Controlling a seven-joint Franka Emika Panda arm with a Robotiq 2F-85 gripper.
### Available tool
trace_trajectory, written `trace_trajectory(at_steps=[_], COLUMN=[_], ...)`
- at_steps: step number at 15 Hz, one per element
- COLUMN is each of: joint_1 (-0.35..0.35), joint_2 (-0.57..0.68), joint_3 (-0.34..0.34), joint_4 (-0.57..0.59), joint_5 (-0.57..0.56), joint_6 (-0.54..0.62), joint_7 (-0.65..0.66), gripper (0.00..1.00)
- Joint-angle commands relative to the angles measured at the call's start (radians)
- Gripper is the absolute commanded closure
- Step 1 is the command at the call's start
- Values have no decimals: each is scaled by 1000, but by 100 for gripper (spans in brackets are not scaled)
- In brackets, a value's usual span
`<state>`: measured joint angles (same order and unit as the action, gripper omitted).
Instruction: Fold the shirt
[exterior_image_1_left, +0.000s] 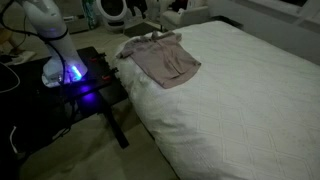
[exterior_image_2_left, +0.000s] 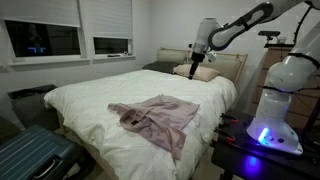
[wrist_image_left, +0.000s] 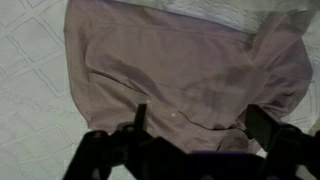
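Observation:
The shirt is a dusty pink garment lying crumpled and partly spread on the white quilted bed, near the edge closest to the robot. It also shows in an exterior view and fills the wrist view. My gripper hangs high above the bed on the extended arm, well clear of the shirt. In the wrist view my gripper is open and empty, with its two dark fingers spread apart over the shirt.
The bed takes up most of the scene. The robot base with a blue light stands on a dark stand beside it. Pillows lie at the headboard. A dark suitcase stands by the bed's foot.

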<state>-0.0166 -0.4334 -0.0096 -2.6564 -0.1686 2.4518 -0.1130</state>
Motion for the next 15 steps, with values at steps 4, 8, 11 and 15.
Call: trace_trajectory(at_steps=[4, 8, 11, 15], joint_1=[10, 40, 51, 58], joint_2=[50, 143, 235, 354], joint_3=[20, 54, 87, 108], joint_4=[39, 127, 214, 340], joint_5=[1, 21, 8, -4], joint_6=[8, 35, 82, 68], joint_7=[20, 47, 105, 147], gripper=[0, 0, 0, 0])
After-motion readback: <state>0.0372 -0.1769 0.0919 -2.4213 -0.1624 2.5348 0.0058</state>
